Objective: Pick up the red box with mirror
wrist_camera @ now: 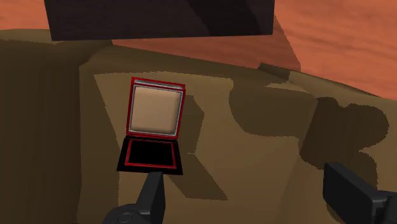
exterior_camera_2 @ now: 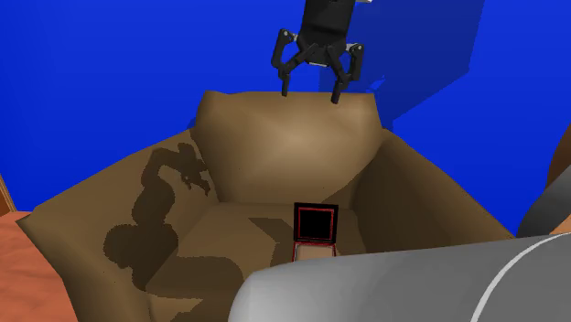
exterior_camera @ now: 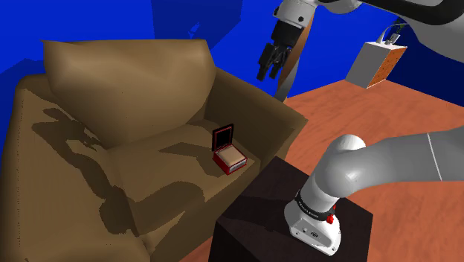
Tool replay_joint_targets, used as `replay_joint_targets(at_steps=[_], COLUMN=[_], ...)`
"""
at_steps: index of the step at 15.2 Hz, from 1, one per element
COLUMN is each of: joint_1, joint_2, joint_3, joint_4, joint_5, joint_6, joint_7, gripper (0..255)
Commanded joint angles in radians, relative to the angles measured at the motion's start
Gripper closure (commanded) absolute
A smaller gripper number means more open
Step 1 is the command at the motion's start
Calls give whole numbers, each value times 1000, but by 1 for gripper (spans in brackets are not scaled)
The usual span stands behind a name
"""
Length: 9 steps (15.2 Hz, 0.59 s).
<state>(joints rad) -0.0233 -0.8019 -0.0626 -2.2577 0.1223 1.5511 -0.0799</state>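
The white arm [exterior_camera: 387, 160] rises from its dark box-shaped stand [exterior_camera: 253, 216] and bends over the brown cushioned armchair [exterior_camera: 82, 126]. Its black two-finger tool [exterior_camera: 269, 73] hangs high above the seat and points down, with fingers spread and nothing between them. The small red box with open upright lid [exterior_camera: 229, 155] sits on the armchair's seat, well below the tool.
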Motion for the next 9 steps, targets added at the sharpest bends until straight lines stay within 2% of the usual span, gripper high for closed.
replay_joint_targets(at_steps=[1,9], joint_1=[0,64], joint_2=[0,126], joint_3=[0,-116], joint_4=[0,-122], joint_5=[0,-115], joint_6=[0,170], joint_7=[0,-356], gripper=[0,0])
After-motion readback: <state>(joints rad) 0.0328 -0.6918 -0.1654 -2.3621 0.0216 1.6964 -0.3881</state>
